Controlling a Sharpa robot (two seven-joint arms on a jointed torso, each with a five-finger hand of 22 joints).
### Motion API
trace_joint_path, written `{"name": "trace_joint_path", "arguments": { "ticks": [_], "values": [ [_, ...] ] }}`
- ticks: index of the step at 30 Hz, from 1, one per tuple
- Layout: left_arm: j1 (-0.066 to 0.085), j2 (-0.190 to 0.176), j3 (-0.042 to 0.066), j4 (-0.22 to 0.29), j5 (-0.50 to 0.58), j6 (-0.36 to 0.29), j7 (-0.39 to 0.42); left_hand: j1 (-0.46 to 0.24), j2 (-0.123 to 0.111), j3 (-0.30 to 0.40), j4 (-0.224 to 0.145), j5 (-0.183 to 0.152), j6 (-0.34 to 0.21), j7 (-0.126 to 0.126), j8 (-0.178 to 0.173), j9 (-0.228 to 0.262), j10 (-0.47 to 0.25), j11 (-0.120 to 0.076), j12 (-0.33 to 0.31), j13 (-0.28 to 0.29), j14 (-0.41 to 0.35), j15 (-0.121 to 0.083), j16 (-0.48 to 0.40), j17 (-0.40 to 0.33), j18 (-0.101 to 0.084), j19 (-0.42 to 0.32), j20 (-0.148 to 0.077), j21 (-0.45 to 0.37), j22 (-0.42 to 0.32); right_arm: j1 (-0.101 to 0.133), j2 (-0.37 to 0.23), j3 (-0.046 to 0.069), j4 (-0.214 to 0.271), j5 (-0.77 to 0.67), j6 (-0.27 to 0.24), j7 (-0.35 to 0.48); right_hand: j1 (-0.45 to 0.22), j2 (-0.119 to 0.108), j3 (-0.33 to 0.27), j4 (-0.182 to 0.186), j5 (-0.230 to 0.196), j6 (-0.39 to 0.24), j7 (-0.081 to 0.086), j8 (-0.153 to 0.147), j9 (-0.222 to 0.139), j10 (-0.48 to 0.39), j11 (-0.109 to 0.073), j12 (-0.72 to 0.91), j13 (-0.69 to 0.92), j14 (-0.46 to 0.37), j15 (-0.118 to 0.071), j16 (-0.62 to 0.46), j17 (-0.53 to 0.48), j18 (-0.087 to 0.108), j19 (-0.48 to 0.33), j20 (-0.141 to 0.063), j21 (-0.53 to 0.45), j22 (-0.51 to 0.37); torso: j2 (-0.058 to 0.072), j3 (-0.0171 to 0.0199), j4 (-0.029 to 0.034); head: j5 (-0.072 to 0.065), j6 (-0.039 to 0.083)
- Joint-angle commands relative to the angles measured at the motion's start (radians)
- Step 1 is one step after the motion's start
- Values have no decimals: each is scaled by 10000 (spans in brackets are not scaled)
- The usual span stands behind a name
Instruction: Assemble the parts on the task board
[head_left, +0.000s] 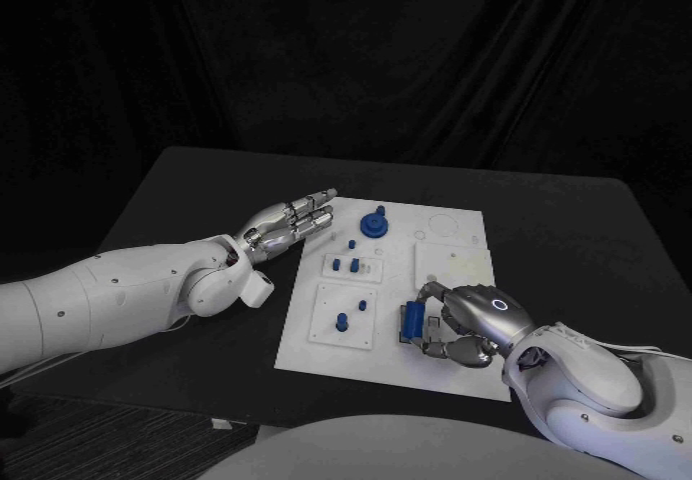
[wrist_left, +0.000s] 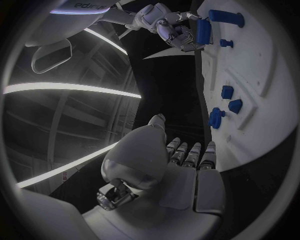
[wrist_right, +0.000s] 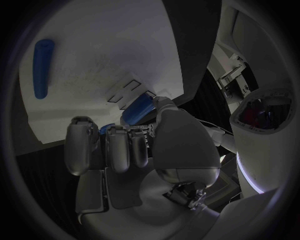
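While the head view looks down, the white task board (head_left: 456, 262) sits mid-table; the right hand (head_left: 464, 325), at about 5 o'clock on the board, has its fingers clamped on a blue part (head_left: 413, 320) over the board's near half. Left hand (head_left: 287, 222) hovers at 9 o'clock off the board edge, fingers straight and close together, holding nothing. A round blue knob (head_left: 374, 222) stands at 11 o'clock; small blue pegs (head_left: 346, 265) sit mid-left, another peg (head_left: 342, 322) lower.

Left wrist view: left hand (wrist_left: 181, 165) flat, fingers (wrist_left: 190, 152) side by side (nothing held), beside the board (wrist_left: 262, 75).

Right wrist view: fingers (wrist_right: 119, 147) curled over the blue part (wrist_right: 139, 107); a tall blue peg stands apart on the board (wrist_right: 106, 45).
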Motion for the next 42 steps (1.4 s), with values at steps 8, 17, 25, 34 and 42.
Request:
{"name": "trace_joint_path", "arguments": {
  "ticks": [8, 17, 25, 34, 42],
  "values": [
    [-27, -25, 9, 16, 9, 100, 116, -75, -28, 57, 17, 43, -55, -58, -12, -9, 1, 41, -34, -15, -23, 59, -36, -11, -62, -18, 59, -31, 12, -41, -149, 0, 170, -18, -128, 62, -362, -32, 469, 24, 1033, 768, -572, -353, 269, 1057, -89, 27, 2635, 780, -82, 57, 1185, -10, 276, -101, 111, 2028, 7, -1, 9, 4, -1],
    [-40, -22, 9, 4, 9, 117, 104, -78, -28, 57, 18, 41, -50, -68, -11, -8, 1, 45, -34, -15, -23, 61, -36, -11, -62, -17, 60, -30, 13, -67, -156, -1, 217, 125, 469, 50, -416, -185, 633, -3, 1192, 478, -502, -633, 222, 1057, -43, 27, 2635, 780, -55, 57, 1185, 18, 218, -89, -20, 1988, 10, -3, 16, 6, -1],
    [-47, -19, 9, 3, 9, 144, 61, -82, -21, 76, 6, 49, 12, 29, 1, 3, 1, 2, -34, -15, -23, 70, -36, -11, -66, -15, 67, -28, 14, -76, -119, -1, 200, 144, 786, 37, -445, -295, 821, 7, 1210, -8, -368, -943, 157, 1057, 68, 27, 2635, 750, 37, 1, 1045, 50, 147, -12, -178, 1941, 11, -6, 19, 8, -1],
    [-52, -11, 9, 2, 9, 155, 51, -82, -21, 77, 6, 49, 13, 31, 1, 4, 1, 2, -34, -15, -23, 70, -36, -11, -66, -14, 67, -28, 15, -78, -48, 0, 136, 147, 1011, -135, -406, -362, 972, -26, 397, -684, -220, -1596, -204, 1057, 196, 27, 2635, 712, 150, -64, 890, 85, 75, 98, -346, 1894, 9, -3, 16, 26, -1],
    [-53, -12, 9, 3, 9, 170, 32, -102, -11, 87, 16, 45, 71, 104, 14, 13, 1, 13, -34, -15, -23, 77, -36, -11, -68, -13, 71, -26, 16, -79, -26, 0, 116, 148, 1133, -220, -401, -408, 920, -22, -178, -772, -170, -1766, -379, 1057, 245, 27, 2635, 704, 192, -78, 853, 92, 63, 140, -379, 1887, 4, -6, 16, 43, -1]
  ]
}}
